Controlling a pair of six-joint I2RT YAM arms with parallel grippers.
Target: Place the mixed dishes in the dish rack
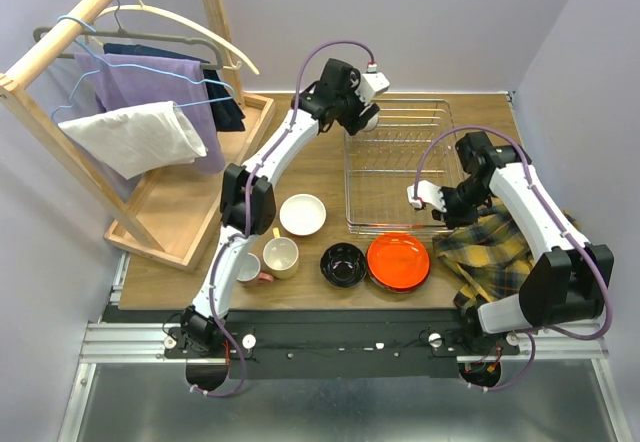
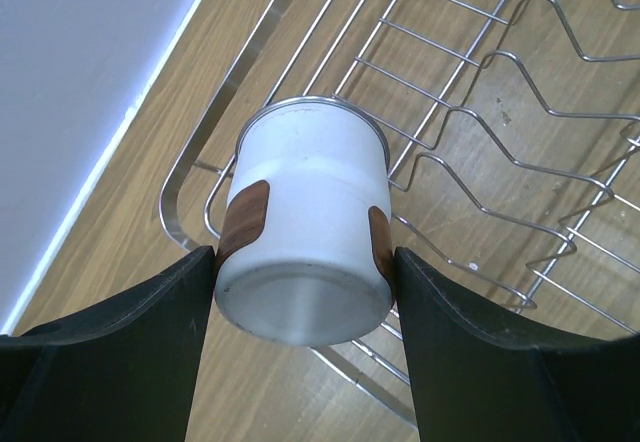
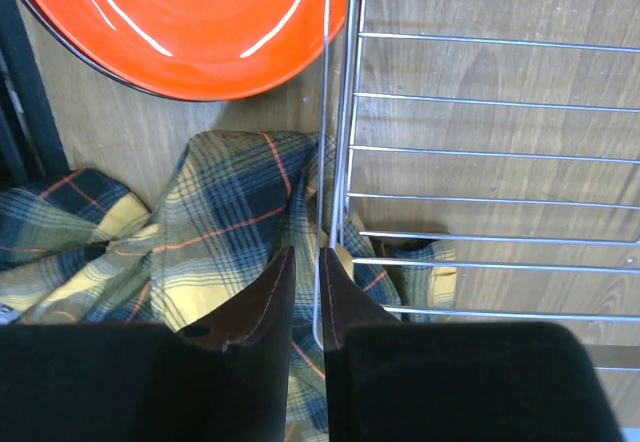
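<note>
My left gripper (image 1: 366,114) is shut on a white cup (image 2: 305,232) and holds it upside down over the far left corner of the silver wire dish rack (image 1: 400,162). In the left wrist view the rack's corner (image 2: 190,177) lies below the cup. My right gripper (image 1: 443,210) is shut on the thin rim wire (image 3: 322,212) at the rack's near right side. In front of the rack stand a white bowl (image 1: 302,214), a cream mug (image 1: 281,257), a pink mug (image 1: 250,267), a black bowl (image 1: 343,264) and an orange-red bowl (image 1: 398,261).
A plaid cloth (image 1: 490,247) lies bunched at the rack's near right, under my right gripper (image 3: 308,262). A wooden clothes rack with hangers and its tray (image 1: 180,202) fills the left side. Walls close in on both sides.
</note>
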